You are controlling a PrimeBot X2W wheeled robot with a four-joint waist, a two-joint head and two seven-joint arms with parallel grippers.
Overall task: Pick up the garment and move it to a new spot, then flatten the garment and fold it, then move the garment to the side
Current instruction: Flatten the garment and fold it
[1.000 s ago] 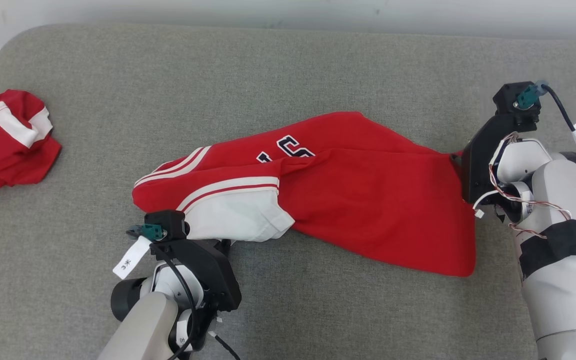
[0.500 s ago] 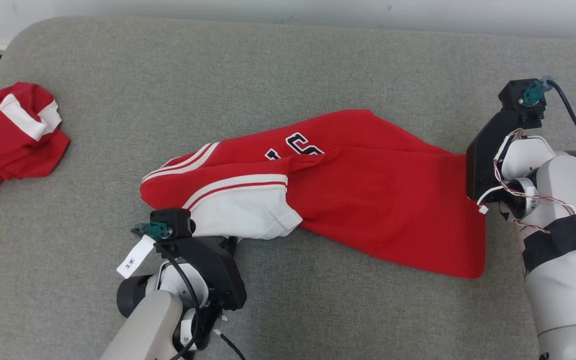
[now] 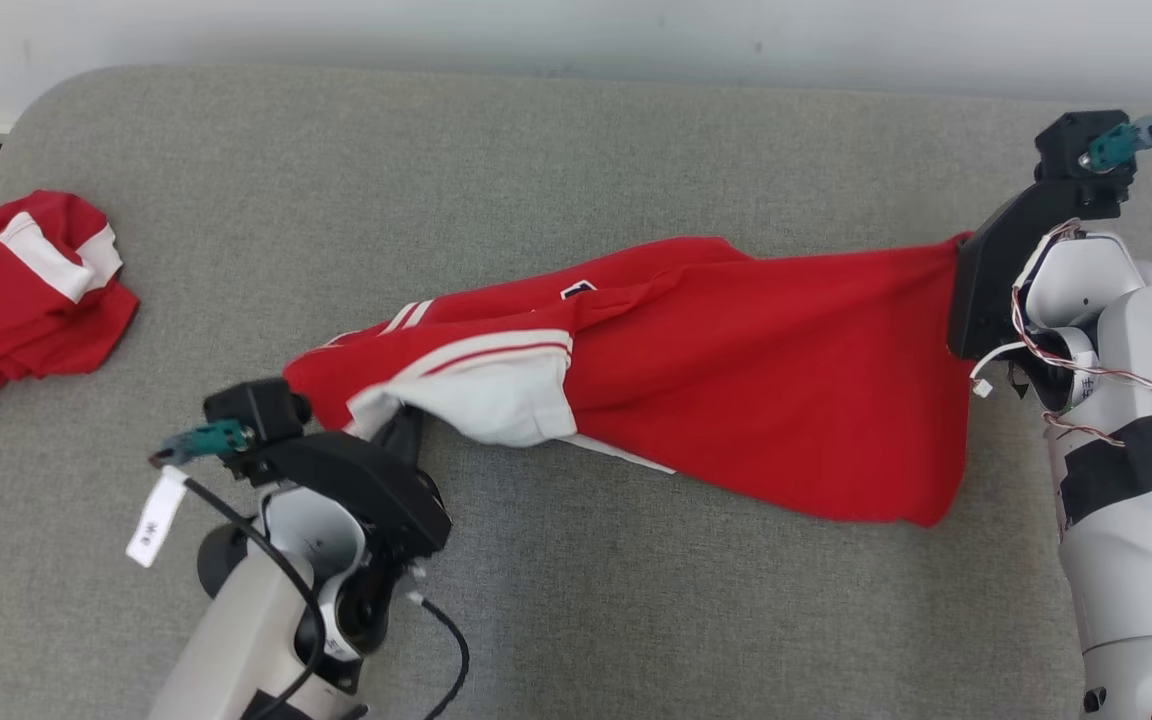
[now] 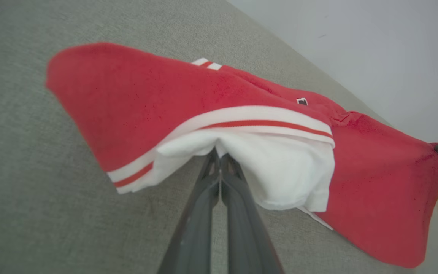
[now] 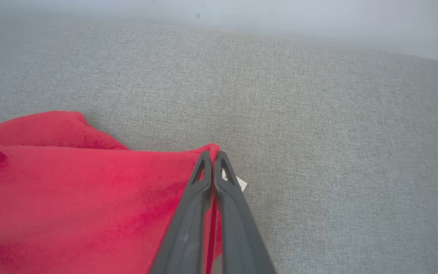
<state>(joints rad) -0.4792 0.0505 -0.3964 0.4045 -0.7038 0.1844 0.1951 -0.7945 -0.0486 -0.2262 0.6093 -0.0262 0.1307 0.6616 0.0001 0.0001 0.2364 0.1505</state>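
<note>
Item, my left gripper (image 4: pixel 219 152): fingers pinched tight on the white sleeve (image 4: pixel 280 167) of the red garment (image 3: pixel 736 380). My right gripper (image 5: pixel 212 156) is likewise clamped, on the opposite red corner. Arms spread wide, garment strung between them above the grey padded surface (image 3: pixel 536 160). Also logged: second red garment (image 3: pixel 26 290), crumpled far left, and pale wall (image 3: pixel 576 30) behind.

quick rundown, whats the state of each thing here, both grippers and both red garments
left gripper: shut on the garment's white part
right gripper: shut on the garment's red corner
garment: held at both ends, stretched between the grippers, creased, not folded
second red garment: crumpled in a heap on the grey surface, apart from both grippers
</note>
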